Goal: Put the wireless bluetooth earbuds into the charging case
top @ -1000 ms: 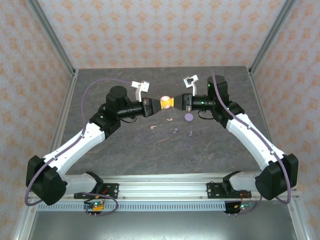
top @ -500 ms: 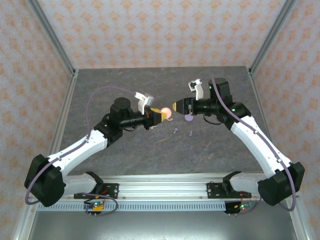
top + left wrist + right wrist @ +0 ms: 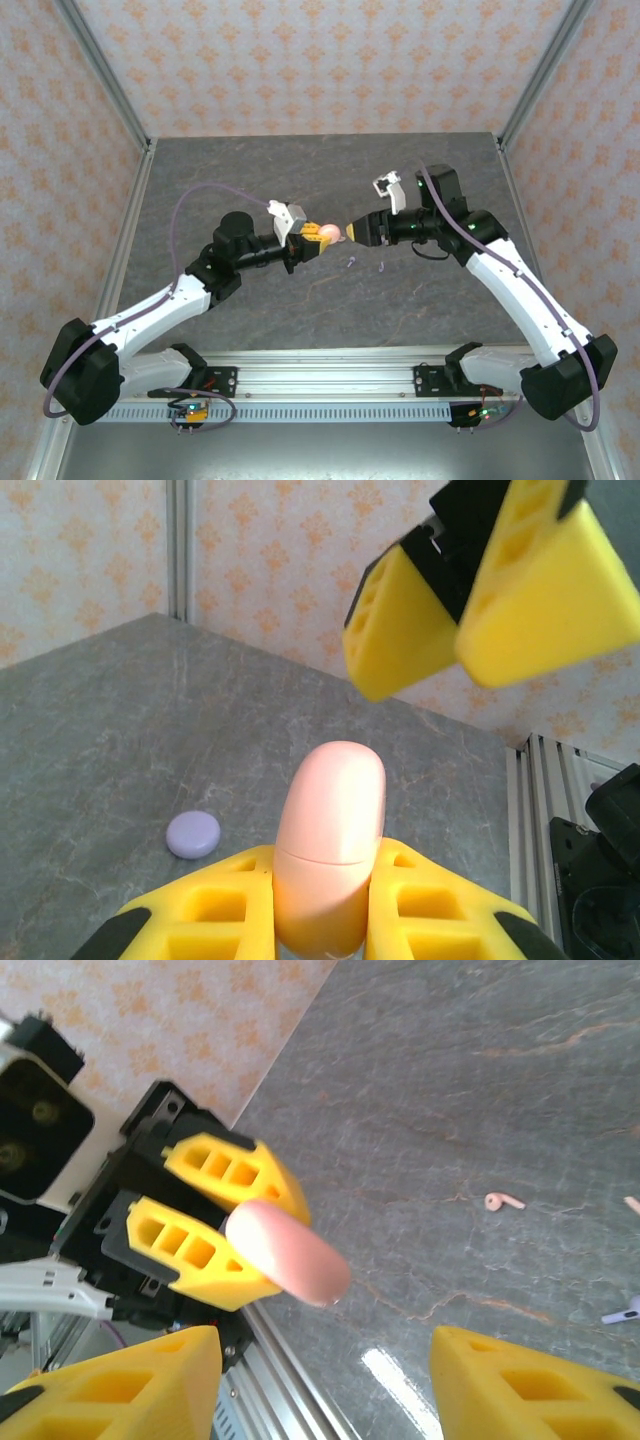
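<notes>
A salmon-pink charging case [image 3: 330,233] is held above the table with my left gripper [image 3: 318,234] shut on it. In the left wrist view the case [image 3: 330,840] stands edge-on between the yellow fingers [image 3: 210,910], its lid seam closed. My right gripper [image 3: 352,231] hangs open just right of the case, its fingers [image 3: 150,1380] wide apart and nothing between them. Two pink earbuds [image 3: 503,1201] and a lilac earbud [image 3: 625,1312] lie on the table. Two lilac earbuds [image 3: 350,262] lie below the grippers.
A closed lilac case [image 3: 193,834] lies flat on the grey marbled tabletop [image 3: 300,170]. Aluminium frame posts and patterned walls close in the table on three sides. A metal rail [image 3: 330,385] runs along the near edge.
The right gripper let go of the pink case and opened. The left gripper kept the case and drew it toward the near side; both wrists turned.
</notes>
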Available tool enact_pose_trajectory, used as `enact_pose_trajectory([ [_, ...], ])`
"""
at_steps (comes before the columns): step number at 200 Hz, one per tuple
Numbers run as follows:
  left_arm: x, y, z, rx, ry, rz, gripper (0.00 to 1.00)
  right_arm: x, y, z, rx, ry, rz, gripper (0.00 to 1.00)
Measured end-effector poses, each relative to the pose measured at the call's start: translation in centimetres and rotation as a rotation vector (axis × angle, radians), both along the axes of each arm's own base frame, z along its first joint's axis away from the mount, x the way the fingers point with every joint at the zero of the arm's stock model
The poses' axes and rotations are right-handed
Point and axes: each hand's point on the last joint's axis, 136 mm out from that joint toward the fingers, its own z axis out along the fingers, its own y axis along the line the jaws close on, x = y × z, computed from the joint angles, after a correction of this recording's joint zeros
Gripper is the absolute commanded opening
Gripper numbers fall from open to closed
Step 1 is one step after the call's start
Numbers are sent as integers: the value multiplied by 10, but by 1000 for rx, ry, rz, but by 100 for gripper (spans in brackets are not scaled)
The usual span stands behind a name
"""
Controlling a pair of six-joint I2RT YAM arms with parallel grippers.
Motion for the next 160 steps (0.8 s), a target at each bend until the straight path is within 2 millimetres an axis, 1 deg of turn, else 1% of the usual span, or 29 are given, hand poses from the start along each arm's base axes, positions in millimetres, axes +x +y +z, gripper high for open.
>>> enact_pose_trajectory([
  [37,-1,-1,4,-10,-18,-10,3,-8,6,0,-8,-6,40,59],
  [63,-4,-4,4,-11,-16,-29,3,-2,10,0,-14,0,40,59],
  [94,-10,-12,8,-15,-17,-63,3,3,12,-8,-28,24,39,59],
  [132,-6,-16,10,-19,6,-67,3,3,13,-8,-32,18,43,59],
  [160,-4,-17,10,-21,17,-65,3,7,11,-11,-54,8,16,59],
])
